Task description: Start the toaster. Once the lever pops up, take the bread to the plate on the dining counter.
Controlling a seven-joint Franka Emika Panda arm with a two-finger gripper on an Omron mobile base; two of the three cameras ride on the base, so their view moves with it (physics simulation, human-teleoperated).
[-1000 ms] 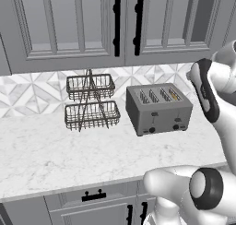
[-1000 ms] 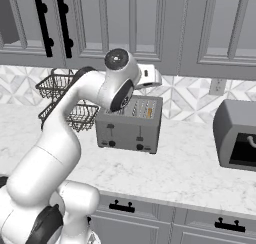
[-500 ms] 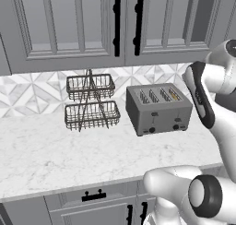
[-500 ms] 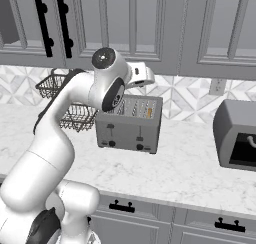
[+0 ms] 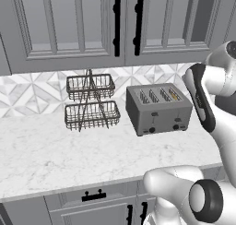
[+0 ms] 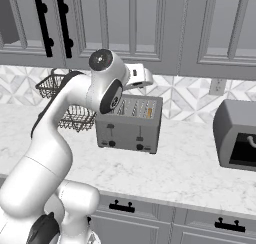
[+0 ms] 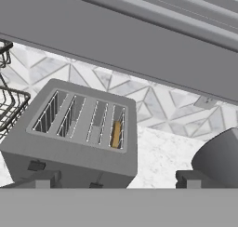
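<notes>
Hand view: bread (image 7: 116,134) in toaster (image 7: 74,137), below open end effector (image 7: 114,180).

Boxy grey four-slot toaster (image 7: 79,142), upright on marble worktop, below and ahead of gripper. Golden-brown bread (image 7: 116,134) standing on edge, sunk in rightmost slot, top edge visible.

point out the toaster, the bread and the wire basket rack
toaster (image 5: 159,109), left base view, on its grey front face above the levers.
bread (image 7: 116,133), hand view, on the golden-brown slice's edge showing in the rightmost slot.
wire basket rack (image 5: 91,114), left base view, on the lower basket's front mesh.
</notes>
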